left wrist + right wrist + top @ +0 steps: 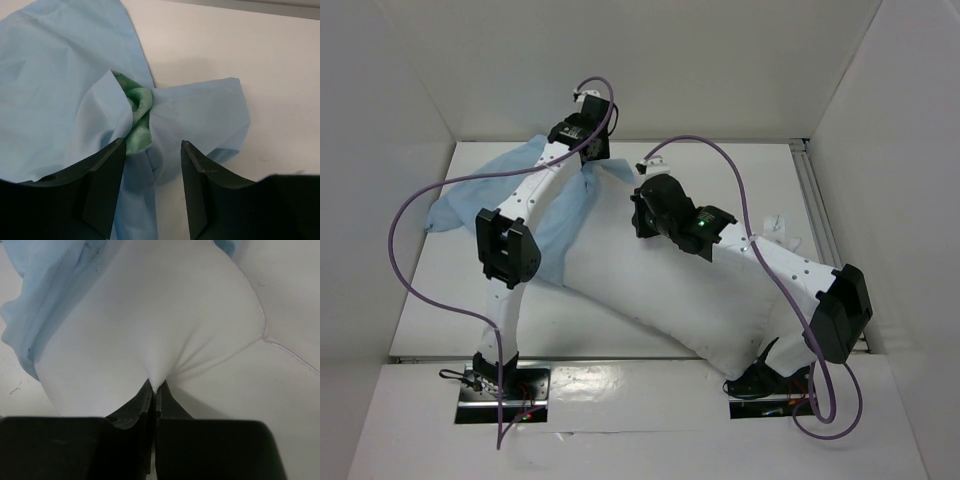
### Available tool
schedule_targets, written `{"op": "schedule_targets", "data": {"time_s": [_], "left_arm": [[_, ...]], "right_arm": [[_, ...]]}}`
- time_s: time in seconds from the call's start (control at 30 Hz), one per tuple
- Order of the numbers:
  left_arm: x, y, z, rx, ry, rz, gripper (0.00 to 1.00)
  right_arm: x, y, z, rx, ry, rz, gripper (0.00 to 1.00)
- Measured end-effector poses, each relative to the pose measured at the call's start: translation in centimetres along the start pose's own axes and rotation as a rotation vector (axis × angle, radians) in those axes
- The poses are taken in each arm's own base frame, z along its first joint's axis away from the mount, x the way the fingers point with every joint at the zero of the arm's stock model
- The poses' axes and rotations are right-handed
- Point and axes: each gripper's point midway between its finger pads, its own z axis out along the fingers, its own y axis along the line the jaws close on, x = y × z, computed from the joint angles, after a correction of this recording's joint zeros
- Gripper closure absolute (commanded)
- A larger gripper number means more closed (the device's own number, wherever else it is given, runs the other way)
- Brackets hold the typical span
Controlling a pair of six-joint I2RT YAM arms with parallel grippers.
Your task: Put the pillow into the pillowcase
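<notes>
The white pillow (pixel 660 295) lies across the table's middle, its far end against the pillowcase. The light blue pillowcase (pixel 525 190) lies crumpled at the far left. In the left wrist view the pillowcase (pixel 65 85) is bunched, with a sea-green fold (pixel 139 117) showing at the pucker. My left gripper (pixel 150 150) is open just above that bunched cloth, fingers either side of it; in the top view the left gripper (pixel 588 150) is at the far edge. My right gripper (pixel 156 387) is shut on a pinch of the pillow (pixel 165 315); it shows in the top view (pixel 645 205).
White walls enclose the table on the left, far and right sides. A metal rail (pixel 820 215) runs along the right edge. Purple cables (pixel 410 250) loop over both arms. Bare table (pixel 225 45) lies beyond the pillowcase.
</notes>
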Motion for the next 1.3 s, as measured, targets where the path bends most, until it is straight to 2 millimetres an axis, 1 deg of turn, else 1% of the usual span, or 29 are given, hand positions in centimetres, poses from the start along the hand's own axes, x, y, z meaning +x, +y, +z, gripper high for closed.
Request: {"op": "schedule_targets", "data": {"time_s": [0.03,0.07,0.17,0.2,0.4,0.5,0.57,0.63,0.77,0.83,0.9,0.97,1.03,1.07,1.13,1.23,1.27,1.3], "left_arm": [[0.1,0.0,0.1,0.000,0.003,0.002,0.45],[0.3,0.0,0.3,0.000,0.008,0.007,0.58],[0.8,-0.3,0.6,0.011,0.023,0.010,0.87],[0.9,-0.4,0.7,0.016,0.028,0.013,1.00],[1.2,-0.9,0.6,0.042,0.039,0.034,1.00],[1.3,-2.1,0.2,0.089,0.036,0.054,1.00],[1.3,-3.6,-0.6,0.134,0.030,0.078,1.00],[1.8,-5.7,-2.0,0.192,0.031,0.098,1.00],[3.1,-10.2,-5.6,0.334,0.048,0.131,1.00],[3.6,-12.2,-7.8,0.418,0.064,0.128,1.00],[3.6,-12.7,-9.1,0.460,0.076,0.094,1.00],[3.8,-12.2,-10.1,0.477,0.100,0.052,1.00],[4.0,-11.7,-11.0,0.490,0.115,0.009,1.00],[4.1,-11.5,-11.5,0.495,0.119,-0.006,1.00],[3.8,-11.7,-12.1,0.517,0.118,-0.034,1.00],[3.1,-13.2,-12.1,0.566,0.122,-0.073,1.00],[3.0,-13.7,-11.7,0.586,0.131,-0.083,0.97],[2.9,-14.3,-11.2,0.606,0.140,-0.097,0.84]], "right_arm": [[0.0,0.0,0.0,0.000,0.000,-0.001,1.00],[0.0,0.0,0.0,0.000,0.000,-0.002,1.00],[0.0,0.0,0.0,0.001,0.001,-0.003,1.00],[0.0,0.0,0.0,0.001,0.002,-0.003,1.00],[-0.1,0.0,0.0,0.002,0.003,-0.004,1.00],[-0.2,0.0,0.0,0.003,0.004,-0.004,1.00],[-0.3,0.1,0.0,0.005,0.004,-0.004,1.00],[-0.4,0.1,0.2,0.007,0.004,-0.008,1.00],[-1.1,0.5,0.7,0.010,-0.003,-0.020,1.00],[-1.5,0.5,0.8,0.019,-0.014,-0.024,1.00],[-2.2,0.7,0.4,0.015,-0.035,-0.039,1.00],[-2.5,1.3,0.3,0.001,-0.052,-0.053,1.00],[-2.3,1.8,0.3,-0.007,-0.058,-0.055,1.00],[-2.2,1.7,0.4,-0.005,-0.066,-0.050,1.00],[-1.7,1.1,0.6,0.012,-0.079,-0.037,1.00],[-1.2,0.2,0.5,0.041,-0.109,-0.003,1.00],[-1.2,-0.1,0.5,0.050,-0.123,0.011,1.00],[-1.1,-0.4,0.5,0.061,-0.134,0.022,1.00]]}}
